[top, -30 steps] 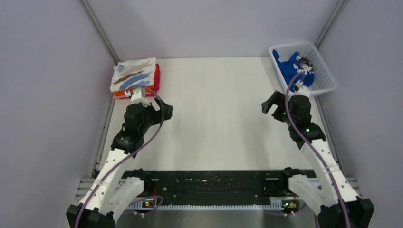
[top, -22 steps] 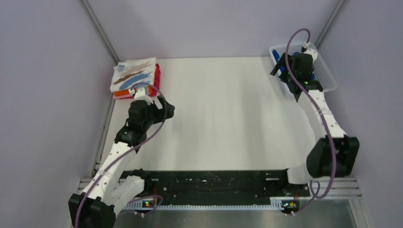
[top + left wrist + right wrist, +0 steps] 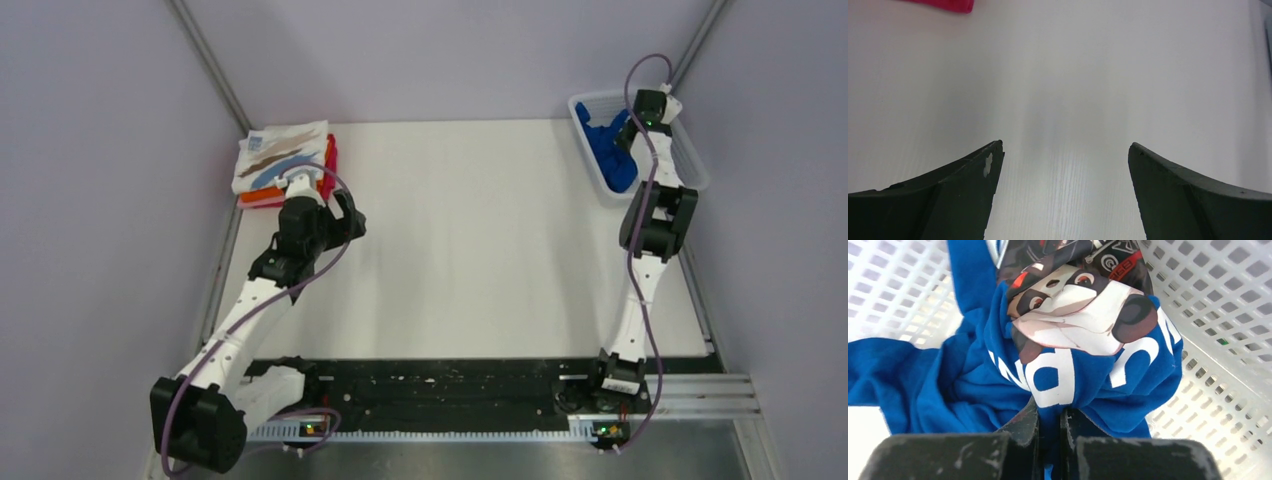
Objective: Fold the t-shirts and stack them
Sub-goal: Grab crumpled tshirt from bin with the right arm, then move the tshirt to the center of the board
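Okay, left side first: folded stack of soft cloth t-shirts sits beyond the left gripper (image 3: 1065, 147), up and to its left in the top view, at the far left corner of the white table (image 3: 470, 230). On top of the stack is the white cloth tee with brown and blue brush-strokes (image 3: 283, 155). An orange cloth tee (image 3: 258, 200) shows as an edge under it on the near side. A magenta cloth tee (image 3: 330, 160) pokes out on the side toward the gripper; in the left wrist view only a corner of it shows, far ahead of the left finger. Left gripper jaws are spread wide with nothing between them, bare tabletop below and ahead; the fingertips are well clear of the surface. Moving right, the right arm is stretched out to the far right corner, wrist over the white plastic mesh basket (image 3: 690, 165). Right gripper (image 3: 1049, 415) is clamped on a fold of the royal-blue cloth tee with white printed lettering (image 3: 963, 385), with fabric pinched between the two nearly touching fingers. The blue tee is crumpled and bunches directly ahead of the fingertips, spreading to the gripper's left, inside the basket. A printed cartoon face graphic (image 3: 1078, 305) lies on the cloth just beyond the lettering. Mesh basket wall is to the gripper's right and ahead.
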